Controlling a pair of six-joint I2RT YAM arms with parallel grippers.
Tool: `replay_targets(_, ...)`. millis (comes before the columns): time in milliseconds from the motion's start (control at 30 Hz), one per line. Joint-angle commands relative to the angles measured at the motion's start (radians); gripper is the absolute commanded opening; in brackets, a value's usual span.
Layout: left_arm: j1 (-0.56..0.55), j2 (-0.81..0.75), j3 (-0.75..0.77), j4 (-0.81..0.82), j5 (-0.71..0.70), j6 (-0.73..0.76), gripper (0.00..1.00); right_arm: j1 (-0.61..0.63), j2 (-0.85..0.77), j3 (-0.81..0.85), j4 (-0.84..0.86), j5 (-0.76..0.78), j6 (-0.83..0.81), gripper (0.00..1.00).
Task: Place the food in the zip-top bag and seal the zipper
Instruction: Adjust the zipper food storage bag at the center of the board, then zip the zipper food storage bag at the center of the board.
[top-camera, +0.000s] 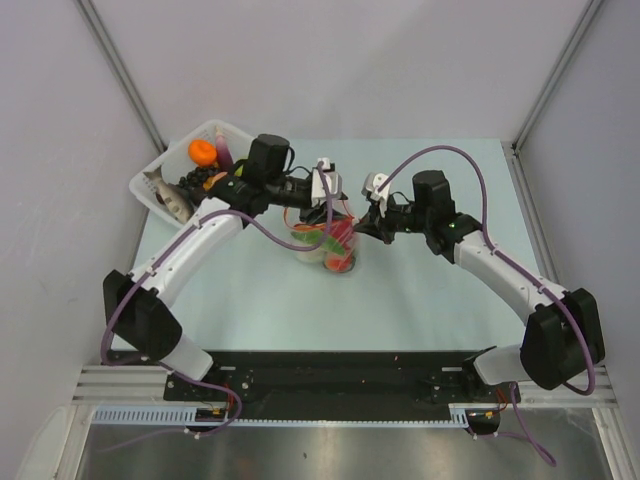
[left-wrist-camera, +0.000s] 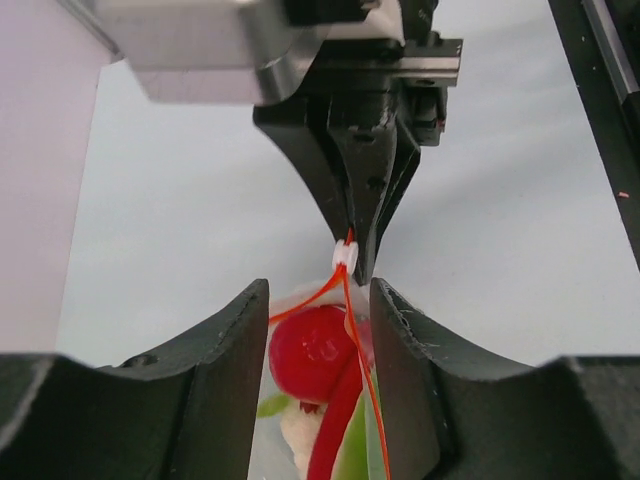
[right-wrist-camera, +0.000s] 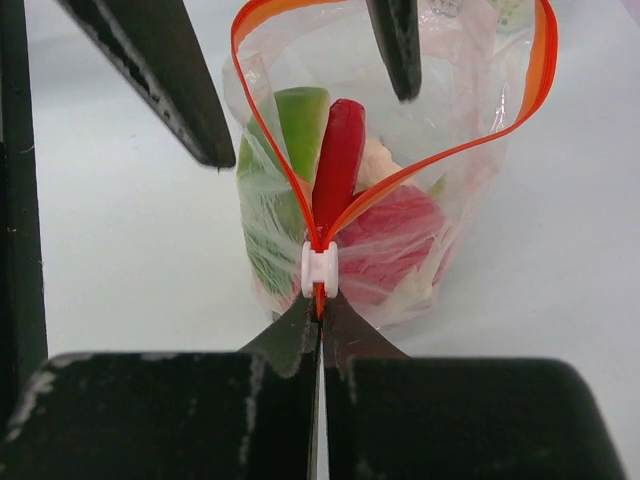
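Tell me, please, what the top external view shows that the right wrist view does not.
Only the top external view shows the white basket at far left, with an orange in it. Only the right wrist view shows the white slider on the zipper, that the right pincer is shut on the zipper's end just below it, and that the mouth gapes in a loop. Both show the zip-top bag with the red chili and green vegetable inside.

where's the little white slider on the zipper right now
Right wrist view, mid-frame: the white slider sits at the end of the zipper, right at the tips of the right tool, which is shut on the zipper.
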Motion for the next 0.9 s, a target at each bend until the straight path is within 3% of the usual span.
replay_targets(0, -0.047, 0.066, 0.090, -0.153, -0.006, 0.180, 0.49, 0.006, -0.050, 0.005, 0.015, -0.021, -0.020, 0.00)
replay_targets(200, -0.079, 0.154, 0.176, -0.248, -0.032, 0.232, 0.49, 0.008, -0.050, 0.005, 0.029, -0.013, -0.012, 0.00)
replay_targets(300, -0.082, 0.166, 0.181, -0.231, -0.040, 0.229, 0.40, 0.006, -0.054, 0.005, 0.021, -0.013, -0.014, 0.00)
replay_targets(433, -0.084, 0.192, 0.204, -0.237, -0.052, 0.219, 0.15, 0.008, -0.057, 0.005, 0.003, -0.016, -0.032, 0.00)
replay_targets(467, -0.084, 0.195, 0.207, -0.243, -0.052, 0.216, 0.13, 0.006, -0.057, 0.003, -0.013, -0.016, -0.043, 0.00)
replay_targets(667, -0.069, 0.194, 0.189, -0.286, -0.073, 0.231, 0.13, -0.006, -0.067, 0.003, -0.043, -0.008, -0.046, 0.00)
replay_targets(867, -0.041, 0.190, 0.183, -0.298, -0.087, 0.242, 0.20, -0.031, -0.070, 0.005, -0.059, -0.016, -0.049, 0.00)
